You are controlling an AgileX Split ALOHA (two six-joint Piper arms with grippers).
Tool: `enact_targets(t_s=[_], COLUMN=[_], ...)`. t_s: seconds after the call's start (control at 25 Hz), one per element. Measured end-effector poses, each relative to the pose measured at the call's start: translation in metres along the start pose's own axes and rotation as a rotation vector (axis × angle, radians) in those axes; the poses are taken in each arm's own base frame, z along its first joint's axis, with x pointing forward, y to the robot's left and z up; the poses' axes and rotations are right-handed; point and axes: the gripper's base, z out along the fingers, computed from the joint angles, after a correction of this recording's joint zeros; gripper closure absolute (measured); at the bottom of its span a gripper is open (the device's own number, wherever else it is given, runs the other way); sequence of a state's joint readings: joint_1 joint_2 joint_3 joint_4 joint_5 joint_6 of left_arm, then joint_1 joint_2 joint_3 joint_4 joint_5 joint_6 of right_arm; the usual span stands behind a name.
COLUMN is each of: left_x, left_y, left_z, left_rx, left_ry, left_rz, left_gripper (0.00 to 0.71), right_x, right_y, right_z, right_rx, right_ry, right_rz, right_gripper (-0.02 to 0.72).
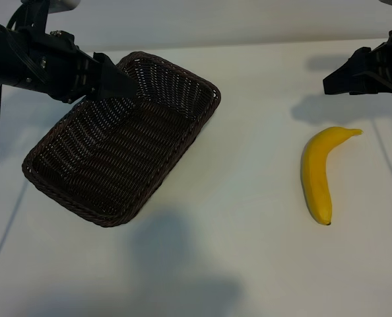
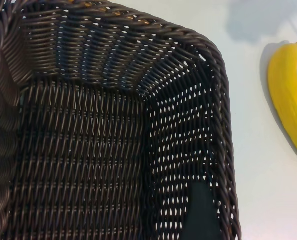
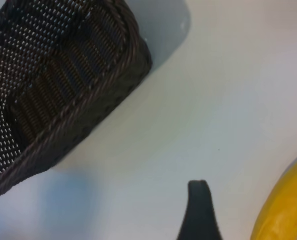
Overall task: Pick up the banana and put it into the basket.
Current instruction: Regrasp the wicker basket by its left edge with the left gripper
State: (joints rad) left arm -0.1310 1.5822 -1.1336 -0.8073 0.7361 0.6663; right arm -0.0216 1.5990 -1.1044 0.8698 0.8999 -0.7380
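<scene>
One smooth bright yellow curved banana (image 1: 318, 174) lying on the white table (image 1: 249, 251) at right of frame — well apart from the rectangular dark brown woven wicker basket (image 1: 84, 191) sitting at left, holding nothing. Left gripper (image 1: 120, 86) hovering over the basket's upper rim, jaws parted, gripping nothing. Right gripper (image 1: 333, 82) hanging at upper right, above the banana — fingers spread, likewise empty-handed.

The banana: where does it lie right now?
In the exterior view the banana lies on the white table at the right, apart from the basket, just below the right gripper.
</scene>
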Motion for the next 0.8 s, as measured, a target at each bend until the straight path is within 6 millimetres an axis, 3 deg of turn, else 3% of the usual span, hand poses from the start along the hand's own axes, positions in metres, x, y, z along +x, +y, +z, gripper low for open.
enact_targets(t_s=[0.8], left_x=[-0.0045], left_y=[0.0016], left_z=[-0.003], left_rx=[-0.038], left_ry=[-0.054], left_rz=[0.005], left_gripper=[0.164], right_x=[0.0], right_y=[0.0], right_z=[0.0], right_rx=[0.001], right_ry=[0.0], right_rz=[0.0], right_gripper=[0.164])
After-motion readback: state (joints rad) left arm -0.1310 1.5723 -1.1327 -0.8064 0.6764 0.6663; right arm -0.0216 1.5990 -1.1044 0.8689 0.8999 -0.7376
